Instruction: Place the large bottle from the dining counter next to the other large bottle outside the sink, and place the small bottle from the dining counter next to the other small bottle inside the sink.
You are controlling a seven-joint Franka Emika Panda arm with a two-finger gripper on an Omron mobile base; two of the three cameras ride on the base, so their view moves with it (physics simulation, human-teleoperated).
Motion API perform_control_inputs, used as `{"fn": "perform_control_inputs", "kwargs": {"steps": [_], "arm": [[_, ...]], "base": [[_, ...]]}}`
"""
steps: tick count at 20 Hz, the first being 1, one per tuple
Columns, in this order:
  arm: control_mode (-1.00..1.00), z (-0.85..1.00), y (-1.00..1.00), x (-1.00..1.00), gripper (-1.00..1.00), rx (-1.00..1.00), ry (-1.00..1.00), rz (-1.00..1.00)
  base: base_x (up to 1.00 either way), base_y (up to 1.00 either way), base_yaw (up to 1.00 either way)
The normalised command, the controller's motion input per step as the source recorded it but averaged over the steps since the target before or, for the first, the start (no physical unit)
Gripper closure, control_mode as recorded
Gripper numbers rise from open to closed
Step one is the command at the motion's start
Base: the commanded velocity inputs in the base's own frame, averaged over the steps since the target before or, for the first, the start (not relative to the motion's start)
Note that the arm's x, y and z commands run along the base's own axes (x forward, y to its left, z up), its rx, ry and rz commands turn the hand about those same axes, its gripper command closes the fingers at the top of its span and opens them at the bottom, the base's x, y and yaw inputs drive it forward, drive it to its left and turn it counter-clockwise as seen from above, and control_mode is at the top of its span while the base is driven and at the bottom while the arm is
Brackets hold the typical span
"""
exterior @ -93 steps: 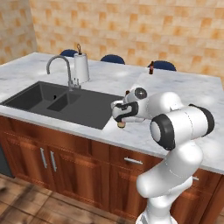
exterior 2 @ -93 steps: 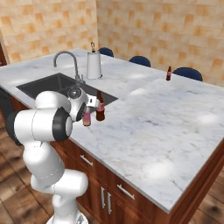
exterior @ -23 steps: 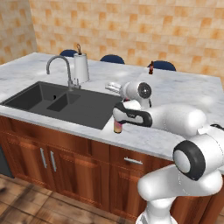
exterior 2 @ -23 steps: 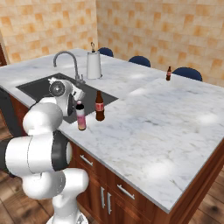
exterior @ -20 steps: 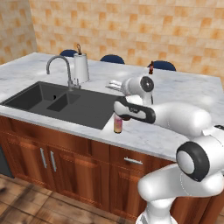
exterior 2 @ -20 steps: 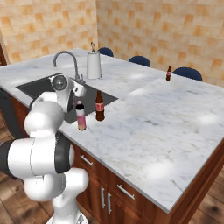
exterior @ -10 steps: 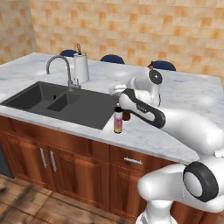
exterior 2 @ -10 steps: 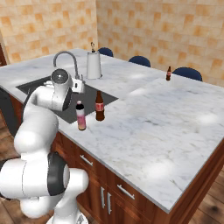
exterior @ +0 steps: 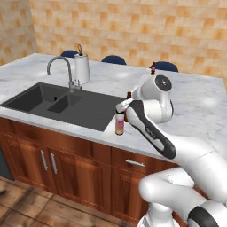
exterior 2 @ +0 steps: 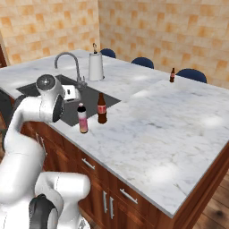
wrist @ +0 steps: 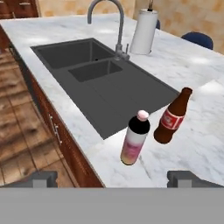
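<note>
The large bottle (wrist: 134,139), pale pink with a dark neck, stands upright on the marble just right of the sink (wrist: 100,83), close beside the other large bottle (wrist: 172,118), dark brown with a red label. Both also stand together in the right base view, large bottle (exterior 2: 82,118) and brown bottle (exterior 2: 102,108). My gripper (wrist: 114,179) is open and empty, drawn back above and in front of the pair. The small bottle (exterior 2: 172,75) stands far off on the dining counter (exterior 2: 179,129), also seen as small bottle (exterior: 153,68). The other small bottle inside the sink is hidden.
A curved metal faucet (wrist: 116,26) and a white paper towel roll (wrist: 144,30) stand behind the sink. Blue stools (exterior 2: 191,74) line the far edge. The counter's front edge runs just below the pink bottle, with wood cabinets (exterior: 66,159) underneath.
My hand has pulled up and back from the pink bottle, and the elbow has swung lower. Both bottles by the sink stand where they were.
</note>
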Motion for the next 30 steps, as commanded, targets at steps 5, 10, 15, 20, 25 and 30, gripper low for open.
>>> {"fn": "perform_control_inputs", "kwargs": {"steps": [5,10,15,20,25,30], "arm": [[-1.0,-0.12,-0.02,-0.69,-1.0,-0.1,0.0,0.0],[-1.0,0.0,-0.2,-0.2,-1.0,0.0,0.0,0.0],[-1.0,0.0,-0.25,-0.28,-1.0,0.02,0.0,0.0],[-1.0,-0.01,-0.05,-0.14,-1.0,0.0,0.0,0.0],[1.0,-0.04,0.0,0.0,-1.0,0.01,0.0,0.0],[1.0,0.0,0.0,0.0,-1.0,0.0,0.0,0.0]], "base": [[0.0,0.0,0.0],[0.0,0.0,0.0],[0.0,0.0,0.0],[0.0,0.0,0.0],[-0.26,0.0,0.0],[-0.91,0.0,0.0]]}}
